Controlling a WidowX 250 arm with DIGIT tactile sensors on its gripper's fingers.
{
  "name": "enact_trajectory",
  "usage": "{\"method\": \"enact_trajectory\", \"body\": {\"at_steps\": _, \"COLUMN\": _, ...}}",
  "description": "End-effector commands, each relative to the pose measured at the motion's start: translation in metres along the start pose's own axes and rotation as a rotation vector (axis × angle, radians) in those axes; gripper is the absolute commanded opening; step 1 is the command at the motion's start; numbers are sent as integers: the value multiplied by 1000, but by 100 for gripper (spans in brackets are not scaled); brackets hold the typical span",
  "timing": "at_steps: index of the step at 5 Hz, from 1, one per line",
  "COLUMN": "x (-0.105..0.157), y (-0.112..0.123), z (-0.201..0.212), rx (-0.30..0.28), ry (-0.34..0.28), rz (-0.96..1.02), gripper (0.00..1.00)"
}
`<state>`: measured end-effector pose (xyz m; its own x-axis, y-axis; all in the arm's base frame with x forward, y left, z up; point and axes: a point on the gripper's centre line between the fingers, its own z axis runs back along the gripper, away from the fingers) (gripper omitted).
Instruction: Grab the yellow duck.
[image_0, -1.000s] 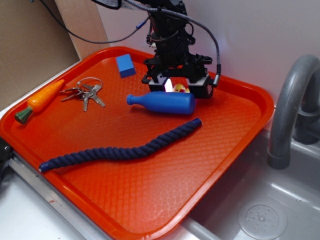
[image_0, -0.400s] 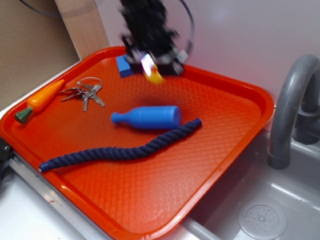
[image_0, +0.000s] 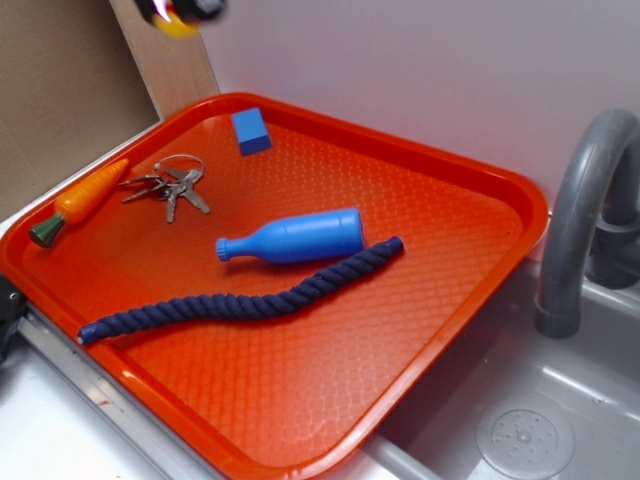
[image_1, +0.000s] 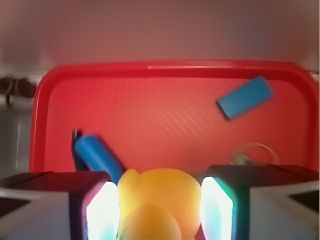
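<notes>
I have the duck (image_1: 156, 205) squeezed between my two fingers (image_1: 102, 212), one pad pressed on each flank, so my gripper (image_1: 159, 212) is closed down to the width of the toy and no further. From my wrist view the yellow body fills the gap and sits square, not tilted to either side that I can see, though the picture is soft and I cannot make out the beak.

I am high above the tray (image_0: 500, 190). In the outside view only a sliver of me shows at the top left corner, with a bit of yellow there, well clear of everything below. Down on the tray lie the blue bottle (image_0: 290, 238) on its side, the dark rope (image_0: 240, 305) just in front of it, the blue block (image_0: 250, 131) near the far rim, the keys (image_0: 170, 187) and the carrot (image_0: 80, 200) at the left edge. None of them is near me.

So I judge the grab itself done and the lift well along. What the next move calls for is little: hold the squeeze steady, since a smooth rounded toy could slip out if I loosen or jerk, and come to rest without swinging.
</notes>
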<state>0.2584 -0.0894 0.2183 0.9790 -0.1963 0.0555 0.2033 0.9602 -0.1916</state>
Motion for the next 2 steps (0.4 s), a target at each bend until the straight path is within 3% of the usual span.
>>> {"method": "enact_trajectory", "body": {"at_steps": 1, "x": -19, "y": 4, "z": 41, "rx": 138, "ry": -15, "rz": -108, "gripper": 0}}
{"method": "enact_trajectory", "body": {"at_steps": 2, "x": -30, "y": 3, "z": 34, "rx": 167, "ry": -19, "rz": -113, "gripper": 0}}
